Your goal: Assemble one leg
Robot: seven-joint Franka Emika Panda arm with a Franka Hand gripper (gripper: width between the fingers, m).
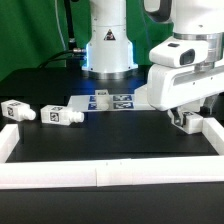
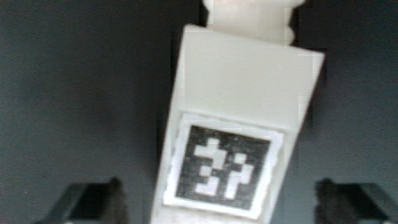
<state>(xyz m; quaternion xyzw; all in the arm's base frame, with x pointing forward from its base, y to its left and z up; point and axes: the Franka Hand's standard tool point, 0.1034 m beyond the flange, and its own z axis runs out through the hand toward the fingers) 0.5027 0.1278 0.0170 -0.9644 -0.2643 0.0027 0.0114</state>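
Four legs: white square-section blocks with black-and-white tags, three lying on the black desk [image 1: 110,140] and one on the marker board.
Leg at the hand: the leg [image 2: 231,110] lies flat toward the exterior view's right, near the white rim [image 1: 100,176] that borders the desk. One tagged face is turned up to the wrist camera, and a short round peg shows at one end.
Hand: the hand [image 1: 188,122] hangs low over this leg with its jaws spread. One dark finger [image 2: 93,200] stands on each side, with a strip of bare desk between each finger and the leg. It grips nothing.
Other legs: the second leg [image 1: 62,116] and the third leg [image 1: 18,110] lie on their sides at the exterior view's left. They are near each other and well apart from the hand.
Marker board: the marker board [image 1: 115,100] lies flat at the back of the desk, in front of the arm's base.
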